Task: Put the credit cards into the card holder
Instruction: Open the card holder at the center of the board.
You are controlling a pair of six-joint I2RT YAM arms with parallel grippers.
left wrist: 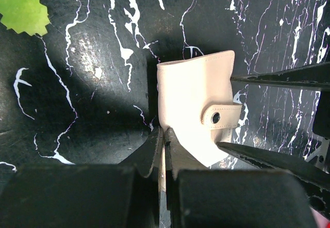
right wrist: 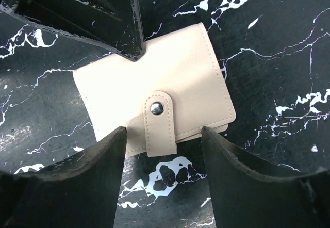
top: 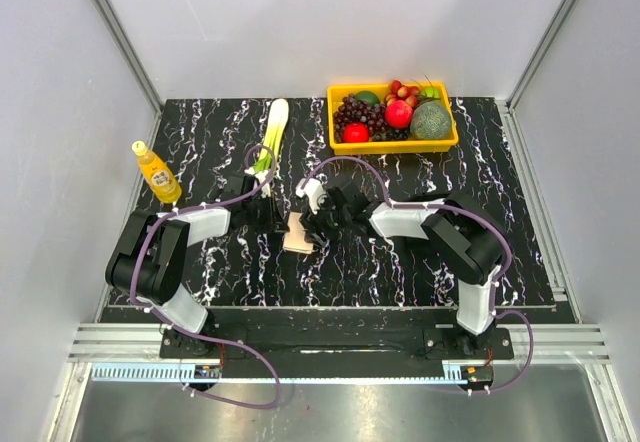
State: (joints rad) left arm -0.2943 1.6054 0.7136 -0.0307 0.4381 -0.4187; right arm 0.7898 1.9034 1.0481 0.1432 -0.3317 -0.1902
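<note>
Top external view shows the black marbled bench [top: 420, 262], with a yellow basket [top: 395, 146] of fruit at its far side. A leek [top: 272, 132] lies just left of the basket, and a bottle [top: 157, 174] stands well to the left of it. On the arms' side of the basket and a little to its left, the two grippers meet over the holder [top: 298, 234], which lies on the bench between them.

The left gripper [top: 272, 222] is pinched closed on one edge of the holder. The right gripper [top: 314, 226] hangs spread wide, one finger on each side of the tab [right wrist: 160, 127], and touches nothing.

As for progress, the holder is folded and its stud [right wrist: 157, 108] is snapped down. No credit card shows in any view, so I cannot tell whether any are inside. I judge the loading not yet begun: the tab has to be unsnapped and the holder opened, then the cards found and slid in.

Only the top external view takes in the basket, leek and bottle, but there the holder is a small pale patch. The left wrist view shows the pinch on the holder's edge. The right wrist view shows the gap between that gripper's fingers and how the tab lies across the flap.
</note>
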